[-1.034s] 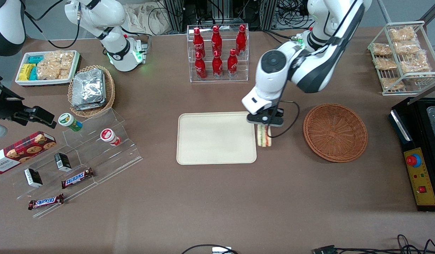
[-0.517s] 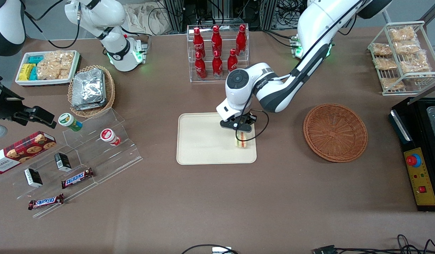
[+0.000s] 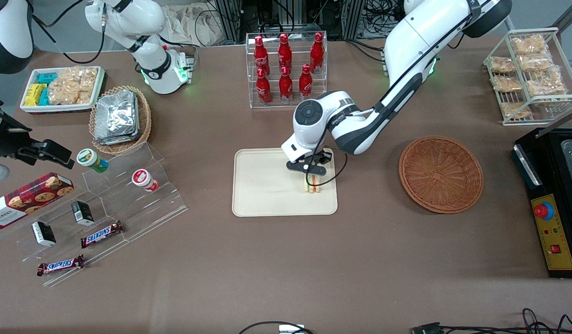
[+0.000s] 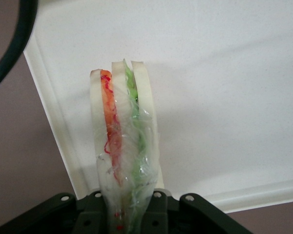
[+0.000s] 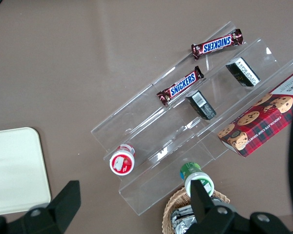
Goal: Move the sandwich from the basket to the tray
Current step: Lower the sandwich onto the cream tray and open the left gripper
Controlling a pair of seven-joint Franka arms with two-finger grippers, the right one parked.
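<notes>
The sandwich (image 3: pixel 312 184) is out of the basket (image 3: pixel 441 174) and is now over the tray (image 3: pixel 267 185), in the part of the tray that is nearer to the basket. The gripper (image 3: pixel 311 170) holds it from above, with its fingers closed on the wrapped wedge; in the left wrist view the sandwich (image 4: pixel 123 156) stands between the two black fingers (image 4: pixel 90 214) and its white bread and its orange and green layers point down toward the tray surface (image 4: pixel 224 97). The basket itself is empty and stands well apart from the tray, toward the working arm's end of the table. So I judge that the carrying part of the task is almost done. I cannot tell surely if the sandwich touches the tray or hangs just above it. What is left, as I see it, is to lower it fully, to open the fingers, and to lift the arm away without dragging the wrap.
</notes>
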